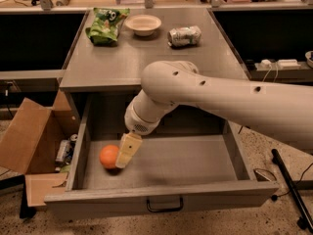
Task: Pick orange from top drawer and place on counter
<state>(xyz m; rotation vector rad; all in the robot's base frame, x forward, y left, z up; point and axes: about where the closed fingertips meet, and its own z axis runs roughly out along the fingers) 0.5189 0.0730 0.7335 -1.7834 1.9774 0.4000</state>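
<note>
The orange lies on the floor of the open top drawer, at its left side. My gripper hangs down inside the drawer from the large white arm. It is right beside the orange, touching or nearly touching its right side. The grey counter lies above and behind the drawer.
On the counter are a green snack bag, a white bowl and a silver-and-green can lying on its side. An open cardboard box stands on the floor left of the drawer. A black pole lies at right.
</note>
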